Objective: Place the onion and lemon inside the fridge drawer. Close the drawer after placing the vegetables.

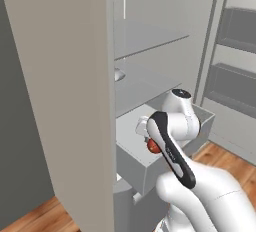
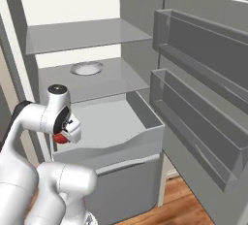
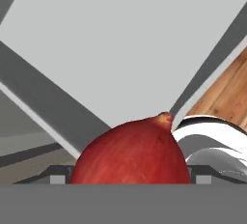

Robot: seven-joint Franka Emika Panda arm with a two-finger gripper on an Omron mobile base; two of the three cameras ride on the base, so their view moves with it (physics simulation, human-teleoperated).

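Onion (image 1: 153, 146) shows red under the gripper (image 1: 148, 143) in the left base view, over the near left corner of the drawer (image 1: 131, 157), which stands pulled out. Right base view: gripper (image 2: 64, 136) clamps the onion (image 2: 60, 138) just above the drawer's (image 2: 140, 140) front rim, drawer interior beyond. Hand view: onion (image 3: 131, 155) sits between the fingertips, pale drawer floor (image 3: 130, 59) wide below.

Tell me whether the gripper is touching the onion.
Touching. In the hand view the onion sits between the gripper fingertips, pressed against both. The right base view shows it carried at the hand, above the fridge drawer.
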